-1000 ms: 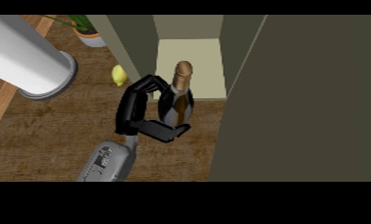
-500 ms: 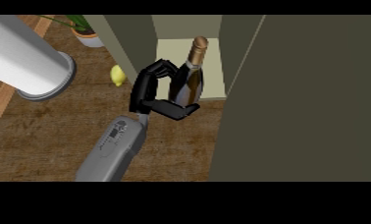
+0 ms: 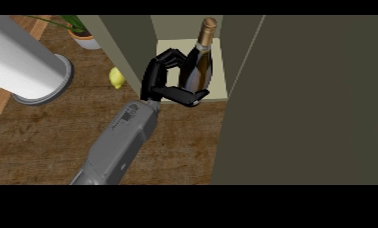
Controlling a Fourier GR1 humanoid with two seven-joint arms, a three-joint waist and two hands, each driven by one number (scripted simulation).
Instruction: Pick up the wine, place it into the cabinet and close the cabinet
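Gripping the wine bottle (image 3: 199, 62), left hand (image 3: 164, 79) curled round it, bottle upright inside the cabinet (image 3: 133, 47) opening

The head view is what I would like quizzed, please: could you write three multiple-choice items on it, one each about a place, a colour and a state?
1. Where is the wine bottle?
A. flat on the wooden counter
B. upright at the open cabinet's shelf
C. beside the potted plant

2. What colour is the small fruit on the counter?
A. red
B. yellow
C. purple

3. How is the left hand?
A. curled round the bottle
B. flat on the counter
C. resting open on the cabinet door

Answers:
1. B, the bottle stands neck up against the pale inside of the cabinet.
2. B, the fruit shows yellow beside the cabinet's left wall.
3. A, the fingers and thumb wrap the bottle's body.
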